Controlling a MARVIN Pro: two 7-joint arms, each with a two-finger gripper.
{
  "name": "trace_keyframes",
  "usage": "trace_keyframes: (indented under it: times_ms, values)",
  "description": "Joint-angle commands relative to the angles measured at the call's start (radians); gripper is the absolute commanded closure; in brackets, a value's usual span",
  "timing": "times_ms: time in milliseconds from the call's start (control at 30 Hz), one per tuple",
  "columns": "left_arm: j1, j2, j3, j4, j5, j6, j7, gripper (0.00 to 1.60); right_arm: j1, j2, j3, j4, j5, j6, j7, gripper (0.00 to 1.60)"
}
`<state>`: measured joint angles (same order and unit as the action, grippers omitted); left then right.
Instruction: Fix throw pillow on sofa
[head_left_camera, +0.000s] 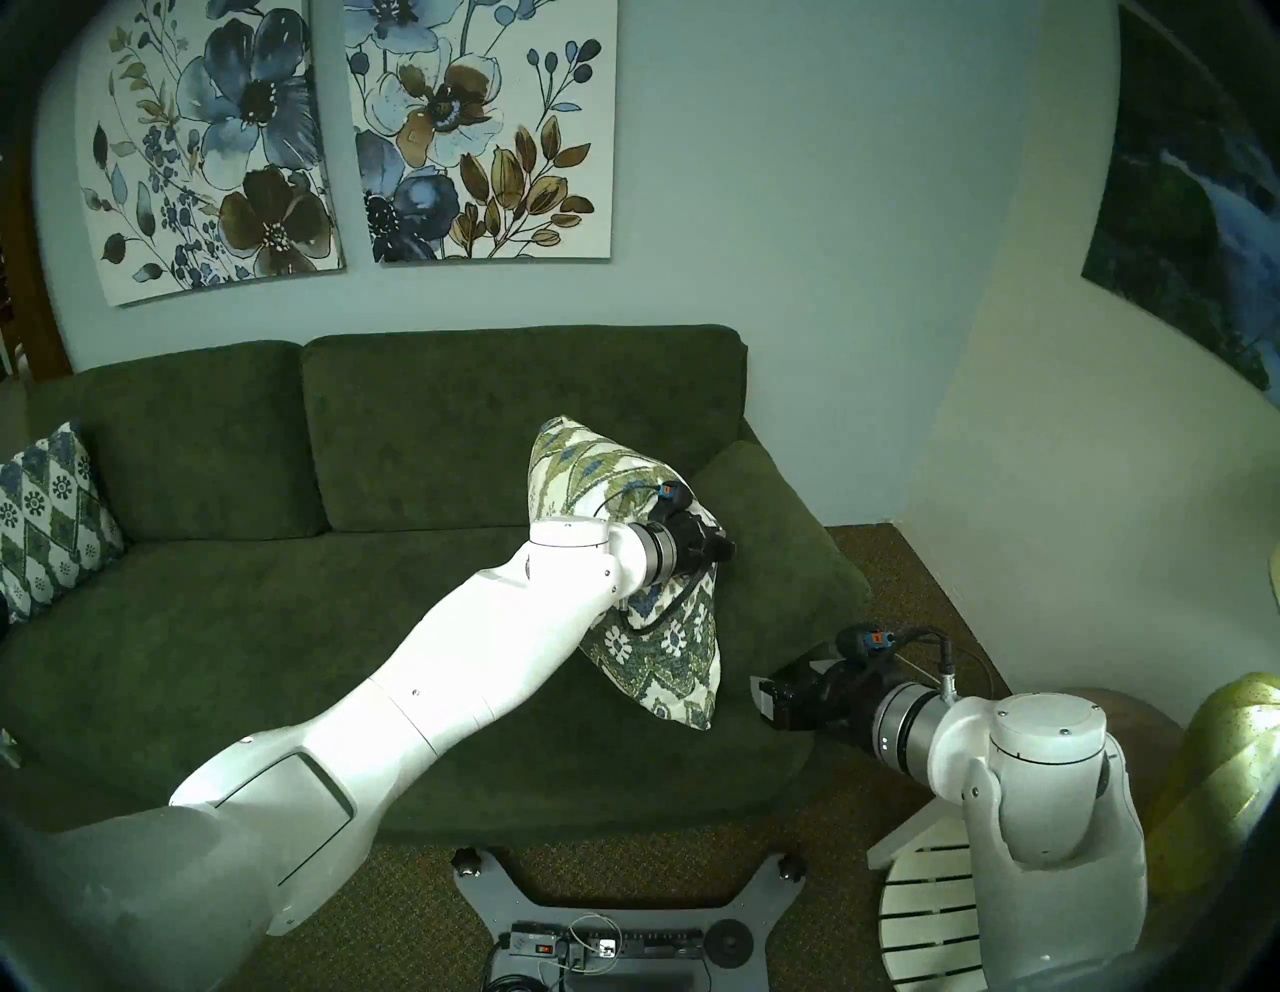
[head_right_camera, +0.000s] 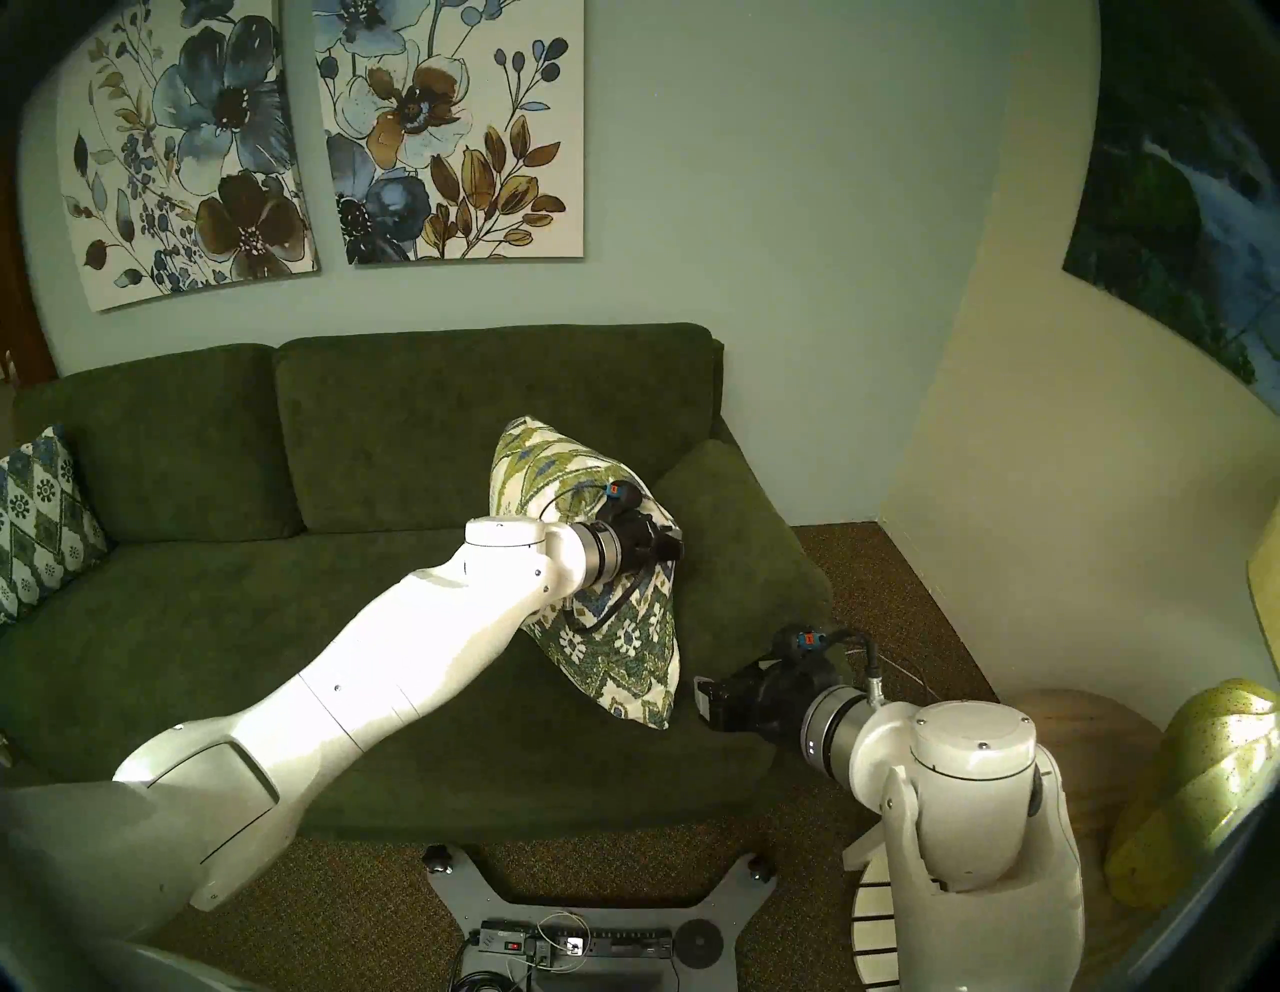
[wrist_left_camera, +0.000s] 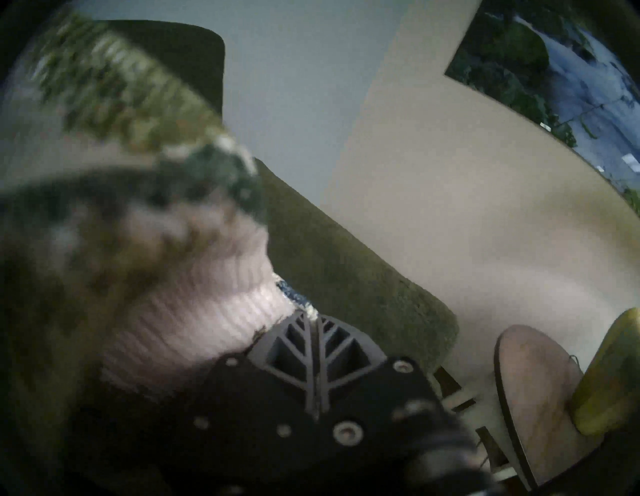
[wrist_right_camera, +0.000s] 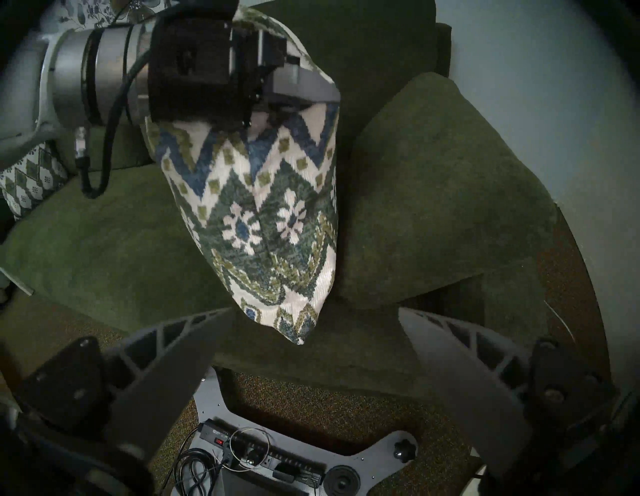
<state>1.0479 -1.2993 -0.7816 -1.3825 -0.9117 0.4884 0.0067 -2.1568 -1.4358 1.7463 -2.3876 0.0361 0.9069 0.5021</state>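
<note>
One throw pillow (wrist_right_camera: 263, 207) edge pinched in left gripper (wrist_right_camera: 311, 90), seemingly lifted; right gripper (wrist_right_camera: 311, 332) spread, below.

Two floral canvases (head_left_camera: 215, 149) (head_left_camera: 485, 131) on blue-grey wall, 11 and 12 o'clock in head view, side by side, narrow gap between. Waterfall picture (head_left_camera: 1205, 201) on cream wall, 2 o'clock. Diamond-lattice pillow (head_left_camera: 45, 516), 9 o'clock, upright, partly cut by frame edge. Brown carpet (head_left_camera: 893, 575), 4 o'clock. Round wood tabletop (wrist_left_camera: 540, 395) carries yellow-green object (wrist_left_camera: 609, 374), shape unclear. White slatted piece (head_left_camera: 928, 914) on floor, 5 o'clock. Power strip (wrist_right_camera: 263, 453) with coiled cables (wrist_right_camera: 194, 474), 6 o'clock.
</note>
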Motion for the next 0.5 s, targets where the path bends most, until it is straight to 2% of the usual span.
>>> trace_keyframes:
  times_ms: [0,100,400,467]
  values:
    - [0.014,0.014,0.020,-0.073,0.002,-0.001,-0.033,1.60,-0.121,-0.006,0.056,-0.056,0.022,-0.012,0.040,0.00]
    - [0.018,0.008,0.032,-0.080,0.007,-0.001,-0.028,1.60,-0.138,-0.010,0.076,-0.056,0.031,-0.019,0.059,0.00]
    - [0.020,-0.031,0.065,-0.086,0.014,-0.012,0.004,1.60,-0.244,-0.027,0.133,-0.056,0.071,-0.116,0.115,0.00]
    - [0.019,-0.038,0.070,-0.089,0.015,-0.015,0.010,1.22,-0.272,-0.032,0.146,-0.056,0.082,-0.152,0.128,0.00]
